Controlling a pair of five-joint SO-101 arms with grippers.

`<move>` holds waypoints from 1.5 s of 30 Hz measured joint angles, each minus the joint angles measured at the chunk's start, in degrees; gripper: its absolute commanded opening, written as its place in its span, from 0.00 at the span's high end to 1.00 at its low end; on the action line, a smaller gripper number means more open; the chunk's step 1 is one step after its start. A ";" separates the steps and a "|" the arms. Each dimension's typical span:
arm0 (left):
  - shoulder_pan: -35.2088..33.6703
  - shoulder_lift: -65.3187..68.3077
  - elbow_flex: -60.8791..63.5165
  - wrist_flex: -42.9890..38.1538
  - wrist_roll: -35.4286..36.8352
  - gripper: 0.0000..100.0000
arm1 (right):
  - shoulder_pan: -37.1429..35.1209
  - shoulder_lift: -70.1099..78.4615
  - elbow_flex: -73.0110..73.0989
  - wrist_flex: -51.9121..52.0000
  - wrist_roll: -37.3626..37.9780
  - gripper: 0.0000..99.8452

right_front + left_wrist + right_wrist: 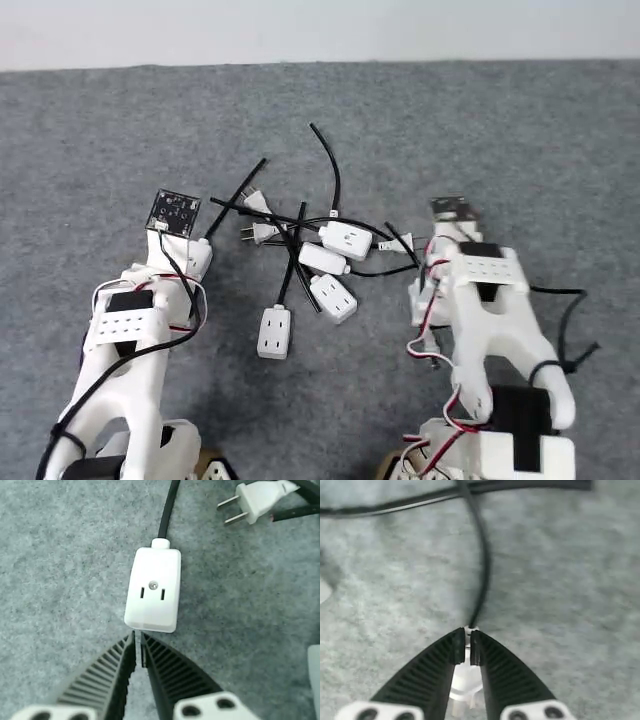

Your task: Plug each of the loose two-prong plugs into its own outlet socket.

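Observation:
My left gripper [138,638] is shut and holds nothing; its tips rest just short of the near end of a white outlet socket [153,591] that lies face up, its black cable running away from me. That socket [197,257] lies by the left arm's tip. A loose white two-prong plug [255,501] lies beyond it; in the high view this plug [262,233] sits beside a second plug [255,200]. My right gripper [467,641] is shut on a white plug [466,682] whose black cable [482,570] leads off over the carpet. This gripper [420,272] is right of the cable tangle.
Several more white sockets lie in the tangle on the grey carpet: one [345,238] in the middle, one [323,258] below it, one [333,296] nearer me, one [275,332] nearest. Black cables cross among them. Open carpet stretches far left, far right and behind.

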 measured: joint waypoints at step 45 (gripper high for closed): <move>0.00 0.00 0.00 0.00 -0.35 0.98 | -0.97 -12.31 -3.60 15.12 1.85 0.99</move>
